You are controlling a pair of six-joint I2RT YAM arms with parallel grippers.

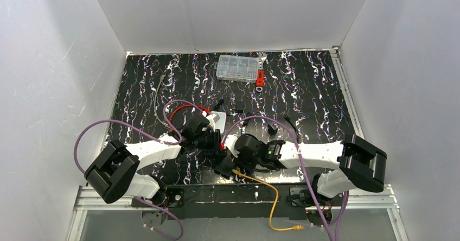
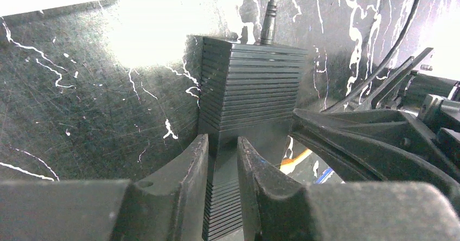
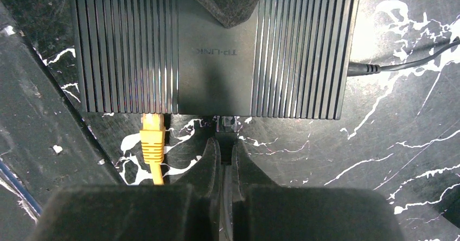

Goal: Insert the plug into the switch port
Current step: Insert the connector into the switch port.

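Grips switch (image 3: 217, 62) with left gripper (image 2: 222, 143). Shows plug (image 3: 152, 124), on yellow cable (image 3: 158, 177), butted against switch's front edge, apparently seated (port opening hidden beneath that edge). Holds right gripper (image 3: 227, 143) closed just beside same edge, apart from plug, pinching another, black plug on dark cable. Leaves only seating check and release, by appearance.

Looking like a robotics lab cell: white walls (image 1: 228, 13) enclosing a black marbled tabletop (image 1: 320, 89), clear parts box (image 1: 237, 68) lying there.
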